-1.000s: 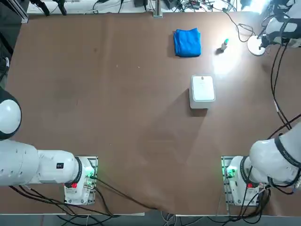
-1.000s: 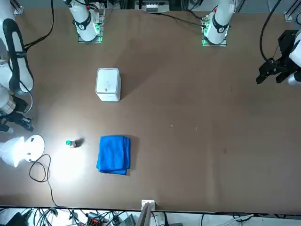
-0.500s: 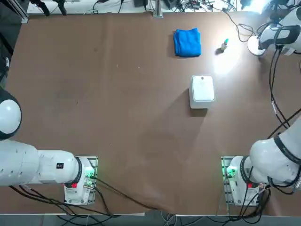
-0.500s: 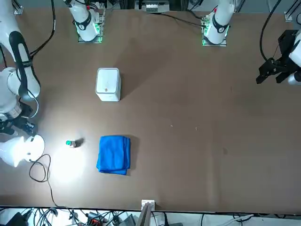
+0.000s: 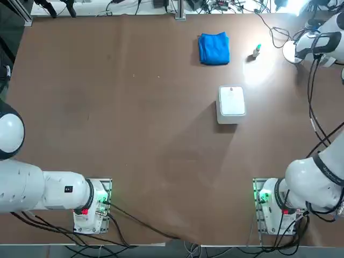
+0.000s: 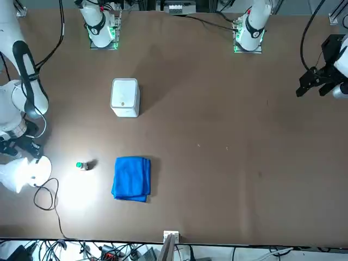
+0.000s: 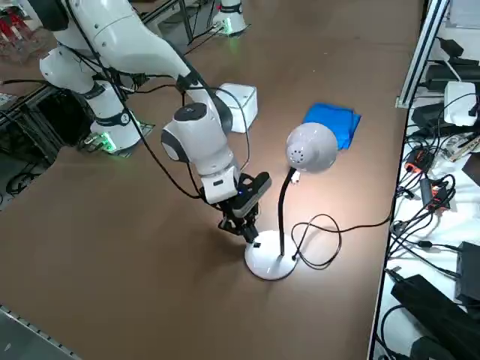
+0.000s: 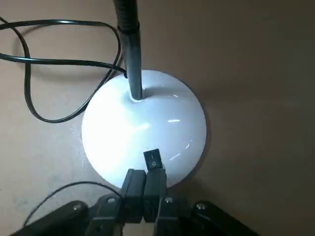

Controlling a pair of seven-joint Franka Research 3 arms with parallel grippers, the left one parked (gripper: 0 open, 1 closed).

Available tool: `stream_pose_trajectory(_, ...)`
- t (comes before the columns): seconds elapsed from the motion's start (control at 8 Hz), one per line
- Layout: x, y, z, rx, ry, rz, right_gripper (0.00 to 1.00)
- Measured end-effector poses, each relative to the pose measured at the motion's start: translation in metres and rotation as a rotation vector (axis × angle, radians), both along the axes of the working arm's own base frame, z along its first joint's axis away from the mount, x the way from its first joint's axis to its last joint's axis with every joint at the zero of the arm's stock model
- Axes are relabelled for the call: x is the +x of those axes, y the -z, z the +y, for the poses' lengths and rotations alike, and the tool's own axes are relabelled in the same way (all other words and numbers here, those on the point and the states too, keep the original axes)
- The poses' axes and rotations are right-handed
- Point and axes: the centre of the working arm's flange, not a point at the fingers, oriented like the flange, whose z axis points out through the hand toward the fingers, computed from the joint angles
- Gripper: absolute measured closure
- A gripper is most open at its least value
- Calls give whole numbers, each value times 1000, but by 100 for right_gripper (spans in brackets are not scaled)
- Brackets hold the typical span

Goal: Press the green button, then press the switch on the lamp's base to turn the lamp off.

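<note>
The right tool [image 8: 144, 173], its two fingers closed together on nothing, is at the rim of the lamp's base [image 8: 147, 123], right by the switch [image 8: 153, 159]; whether it touches the switch I cannot tell. The lamp's stem rises from the far part of that white disc, and its cord [image 7: 337, 244] loops on the table beside it. The lamp's head [image 7: 312, 147] hangs over the table and is lit. Near the base stands the green button [image 5: 256, 50], with open table around it. Next comes the blue cloth [image 5: 214, 49], near the table's far edge, and the white box [image 5: 231, 104], nearer the arms. Beyond these the middle of the table [image 5: 134, 123] lies wide open.
</note>
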Motion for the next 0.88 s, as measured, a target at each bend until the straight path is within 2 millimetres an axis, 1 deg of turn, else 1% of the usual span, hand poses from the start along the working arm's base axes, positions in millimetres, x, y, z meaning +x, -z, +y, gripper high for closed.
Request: stream_pose_trajectory(0.88,2,3,4,-2,-5,-17,99)
